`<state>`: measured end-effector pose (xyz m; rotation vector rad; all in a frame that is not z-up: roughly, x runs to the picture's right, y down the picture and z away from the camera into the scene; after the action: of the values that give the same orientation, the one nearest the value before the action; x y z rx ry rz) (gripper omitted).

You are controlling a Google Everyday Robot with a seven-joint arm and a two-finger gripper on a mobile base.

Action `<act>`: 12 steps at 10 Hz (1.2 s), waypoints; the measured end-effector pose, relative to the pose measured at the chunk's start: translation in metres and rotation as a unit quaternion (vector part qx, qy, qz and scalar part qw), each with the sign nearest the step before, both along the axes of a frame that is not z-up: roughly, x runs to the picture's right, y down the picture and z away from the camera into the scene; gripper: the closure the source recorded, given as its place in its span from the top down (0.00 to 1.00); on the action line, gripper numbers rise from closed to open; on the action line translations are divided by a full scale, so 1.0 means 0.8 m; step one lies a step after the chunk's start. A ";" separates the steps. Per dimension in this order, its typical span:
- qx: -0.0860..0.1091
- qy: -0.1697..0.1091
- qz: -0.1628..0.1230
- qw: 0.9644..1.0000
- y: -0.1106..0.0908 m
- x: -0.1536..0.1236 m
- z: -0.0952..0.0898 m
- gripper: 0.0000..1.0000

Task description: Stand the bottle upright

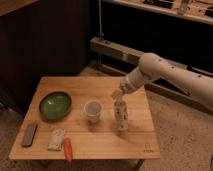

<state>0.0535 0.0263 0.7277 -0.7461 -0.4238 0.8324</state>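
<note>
Bottle stands long axis vertical, just right of the cup, with the gripper directly over its top. Clamped on or let go? Cannot tell.

Pale bottle upright, rt side of table, gripper at top

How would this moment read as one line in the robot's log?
bottle: upright on table | end effector: at bottle top | cup: beside bottle
</note>
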 end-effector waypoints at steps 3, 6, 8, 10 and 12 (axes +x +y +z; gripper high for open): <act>0.022 -0.041 -0.008 0.999 -0.007 -0.008 0.000 0.00; 0.037 -0.071 -0.012 0.997 -0.011 -0.012 -0.001 0.00; 0.054 -0.084 -0.017 0.995 -0.013 -0.014 -0.003 0.00; 0.071 -0.099 -0.018 0.992 -0.016 -0.015 -0.007 0.00; 0.083 -0.127 -0.024 0.988 -0.017 -0.018 -0.013 0.02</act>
<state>0.0388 0.0131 0.7170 -0.7070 -0.6931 0.6496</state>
